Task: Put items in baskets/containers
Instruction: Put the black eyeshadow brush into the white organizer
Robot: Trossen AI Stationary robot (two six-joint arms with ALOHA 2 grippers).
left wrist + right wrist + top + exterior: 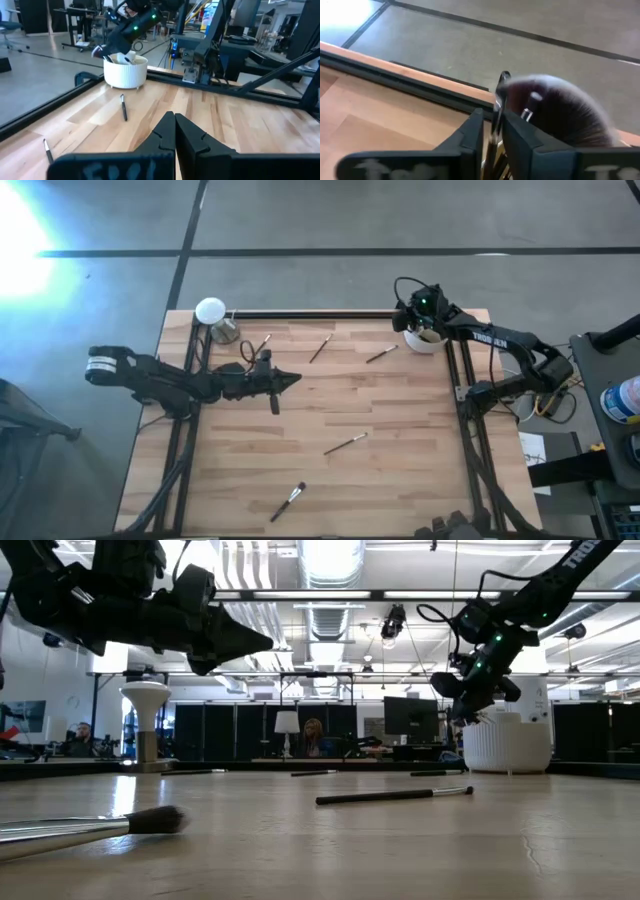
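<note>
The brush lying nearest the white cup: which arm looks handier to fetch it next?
Probably the right. Its gripper hovers at the cup, beside that brush. The left gripper, jaws shut, is farther away mid-table.

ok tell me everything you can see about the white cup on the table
The cup is round, cream-white, with vertical ribbing on its outer wall, and looks like ceramic or plastic. It stands upright at the table's far right corner, beside the dark frame rail. Brush handles poke up inside it. The right gripper hangs just over its rim with a brush between its fingers, apparently lowering it in. One brush lies on the wood just to the left of it.
</note>
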